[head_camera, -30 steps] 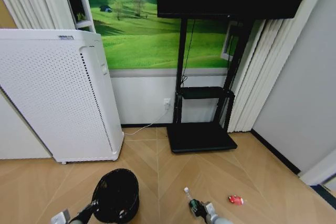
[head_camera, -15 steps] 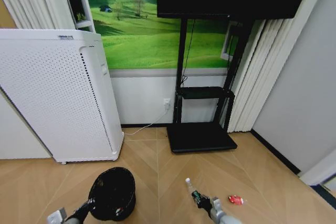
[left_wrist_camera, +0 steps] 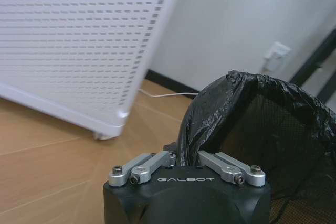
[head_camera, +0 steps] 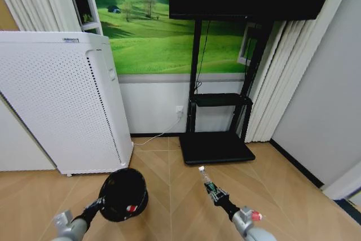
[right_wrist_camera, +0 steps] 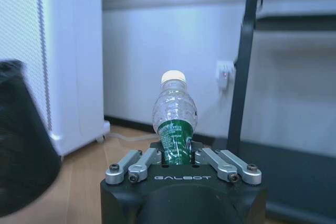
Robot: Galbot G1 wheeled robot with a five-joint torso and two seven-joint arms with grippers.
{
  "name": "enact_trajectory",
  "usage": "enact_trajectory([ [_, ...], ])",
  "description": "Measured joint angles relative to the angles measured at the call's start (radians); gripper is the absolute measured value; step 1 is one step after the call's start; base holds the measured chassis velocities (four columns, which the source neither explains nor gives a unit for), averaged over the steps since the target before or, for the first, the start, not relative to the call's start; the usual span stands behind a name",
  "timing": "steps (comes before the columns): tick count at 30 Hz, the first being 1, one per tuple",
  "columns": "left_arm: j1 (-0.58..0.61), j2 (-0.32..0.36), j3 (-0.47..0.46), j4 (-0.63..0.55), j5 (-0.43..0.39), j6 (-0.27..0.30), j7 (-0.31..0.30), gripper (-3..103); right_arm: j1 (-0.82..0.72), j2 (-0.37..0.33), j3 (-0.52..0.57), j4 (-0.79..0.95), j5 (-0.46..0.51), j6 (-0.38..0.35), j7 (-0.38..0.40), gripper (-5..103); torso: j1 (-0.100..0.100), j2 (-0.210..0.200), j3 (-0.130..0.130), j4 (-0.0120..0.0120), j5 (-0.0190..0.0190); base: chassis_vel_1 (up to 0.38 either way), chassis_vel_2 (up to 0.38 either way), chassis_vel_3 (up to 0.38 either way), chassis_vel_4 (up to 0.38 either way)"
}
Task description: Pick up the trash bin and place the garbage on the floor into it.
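Both arms are cut off at the head view's lower edge; the left gripper (head_camera: pixel 100 209) pinches the bin (head_camera: pixel 123 194) by its near rim, held above the floor (head_camera: pixel 169 173). A red-white scrap (head_camera: pixel 131 208) lies inside the bin; the right gripper (head_camera: pixel 219 197) clamps the bottle (head_camera: pixel 207 180), cap up, beside the bin.

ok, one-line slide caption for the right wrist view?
Right gripper holds a green-labelled clear bottle upright, white cap up, facing the wall.

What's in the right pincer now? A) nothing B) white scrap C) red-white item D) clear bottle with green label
D: in the right wrist view the right pincer is shut on the bottle, green label and white cap up; the head view shows the same bottle held off the floor.
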Motion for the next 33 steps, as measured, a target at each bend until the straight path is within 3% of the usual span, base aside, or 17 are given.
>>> enact_trajectory([
  [5,-0.102,0.052,0.093,0.055,-0.027,-0.014,0.017,3,-0.053,0.002,0.018,0.109,0.000,0.014,-0.011,22,0.000,0.000,0.000,-0.0006,-0.0006,0.000,0.000,0.000,0.000],
  [7,-0.126,0.072,0.129,0.081,-0.019,-0.017,0.062,3,-0.038,-0.014,-0.006,0.142,0.007,0.014,-0.019,22,0.000,0.000,0.000,0.0002,-0.0002,0.000,0.000,0.000,0.000],
  [10,-0.137,0.079,0.153,0.093,-0.014,-0.017,0.081,3,-0.032,-0.023,-0.016,0.145,0.007,0.020,-0.027,22,0.000,0.000,0.000,0.0008,0.0001,0.000,0.000,0.000,0.000],
  [13,-0.168,0.088,0.224,0.123,0.005,-0.017,0.112,3,-0.038,-0.038,-0.026,0.160,0.009,0.037,-0.040,22,0.000,0.000,0.000,0.0010,-0.0001,0.000,0.000,0.000,0.000],
  [15,-0.236,0.097,0.325,0.164,0.012,-0.018,0.119,3,-0.062,-0.038,-0.023,0.187,0.009,0.049,-0.046,22,0.000,0.000,0.000,0.0000,0.0000,0.000,0.000,0.000,0.000],
  [16,-0.236,0.097,0.325,0.164,0.012,-0.018,0.119,3,-0.062,-0.038,-0.023,0.187,0.009,0.049,-0.046,22,0.000,0.000,0.000,0.0000,0.0000,0.000,0.000,0.000,0.000],
  [18,-0.310,0.090,0.423,0.212,0.024,-0.025,0.099,3,-0.073,-0.031,-0.024,0.207,0.003,0.054,-0.047,22,0.000,0.000,0.000,-0.0001,-0.0004,0.000,0.000,0.000,0.000],
  [23,-0.410,0.034,0.554,0.272,0.039,-0.040,0.065,3,-0.083,-0.011,-0.038,0.207,-0.016,0.060,-0.052,22,0.000,0.000,0.000,0.0000,-0.0002,0.000,0.000,0.000,0.000],
  [27,-0.461,-0.004,0.658,0.237,0.046,-0.023,0.005,3,-0.100,0.005,-0.044,0.189,-0.050,0.065,-0.076,22,0.000,0.000,0.000,-0.0001,-0.0001,0.000,0.000,0.000,0.000],
  [33,-0.495,-0.028,0.751,0.197,0.069,0.007,-0.034,3,-0.112,0.000,-0.050,0.180,-0.068,0.069,-0.084,22,0.000,0.000,0.000,-0.0001,0.0001,0.000,0.000,0.000,0.000],
])
